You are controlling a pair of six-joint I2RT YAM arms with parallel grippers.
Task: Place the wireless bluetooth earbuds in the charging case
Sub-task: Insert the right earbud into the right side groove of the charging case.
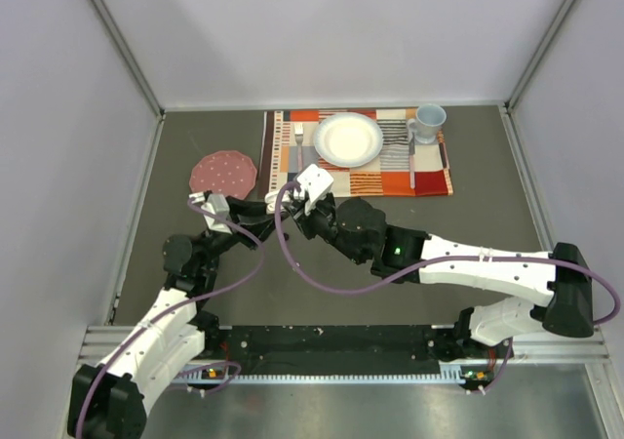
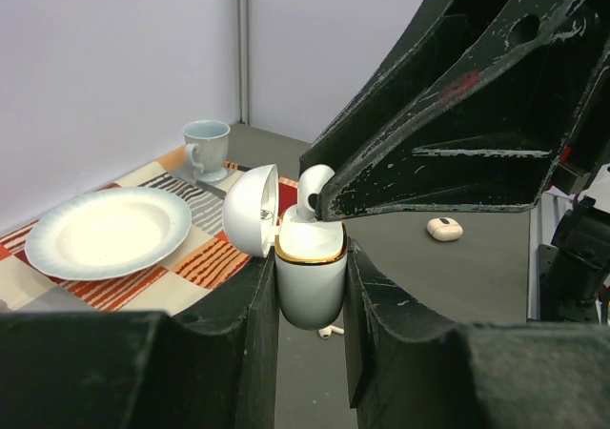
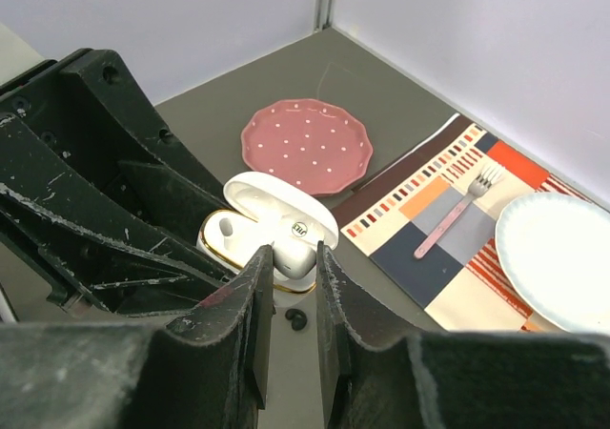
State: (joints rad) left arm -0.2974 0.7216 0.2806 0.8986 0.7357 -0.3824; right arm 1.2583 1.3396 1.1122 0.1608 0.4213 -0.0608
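Top view: left arm (image 1: pixel 166 322) and right arm (image 1: pixel 478 268) meet mid-desk beside the placemat (image 1: pixel 429 178).

Left wrist: left gripper (image 2: pixel 310 296) clamps the open charging case (image 2: pixel 310 276); white earbud (image 2: pixel 315 191) half seated.

Right wrist: right gripper (image 3: pixel 294 257) pinches that earbud; skewed pressure could jam it or dislodge the case.

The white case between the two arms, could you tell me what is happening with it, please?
The left gripper holds the white charging case upright with its lid open. The right gripper grips a white earbud at the mouth of one slot. Another white bud lies on the table. A black bud lies loose on the table below.
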